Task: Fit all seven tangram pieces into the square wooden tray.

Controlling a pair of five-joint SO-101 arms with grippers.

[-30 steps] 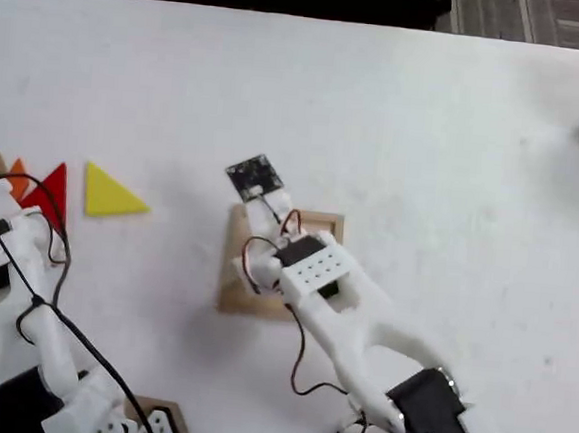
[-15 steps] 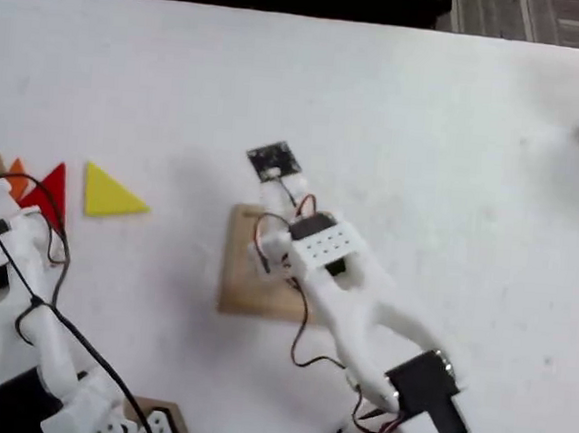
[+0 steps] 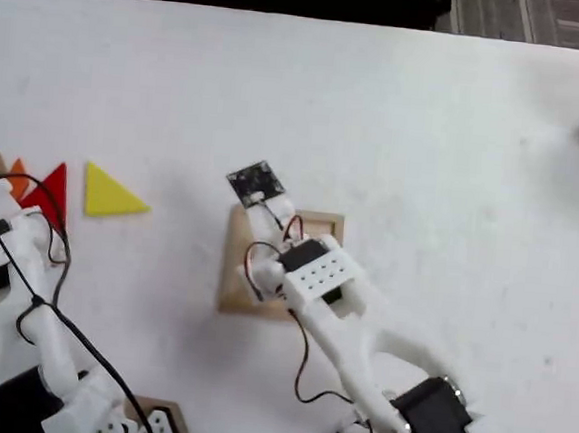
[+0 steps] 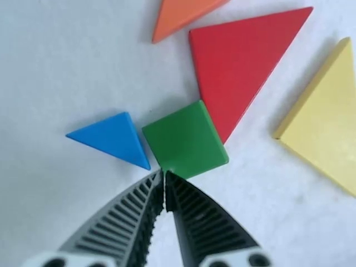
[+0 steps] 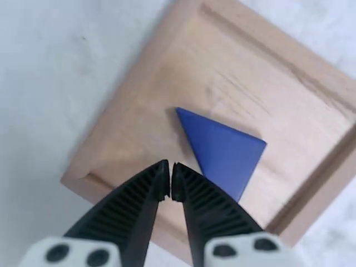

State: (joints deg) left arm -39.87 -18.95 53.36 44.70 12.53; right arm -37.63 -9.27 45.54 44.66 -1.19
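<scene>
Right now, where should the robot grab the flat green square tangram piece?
Probably from straight above: the left gripper opens and pinches the flat green square piece across its edge facing the gripper and the opposite one. The red triangle and light blue triangle crowd its other edges.

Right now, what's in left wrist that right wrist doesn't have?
Left wrist: loose pieces on the white table, namely a green square, light blue triangle, red triangle, orange piece and yellow triangle. The left gripper is at the square's edge.
Right wrist: wooden tray holding one dark blue triangle, with the right gripper over it.
Both: white table, and that arm's own gripper shut.
</scene>
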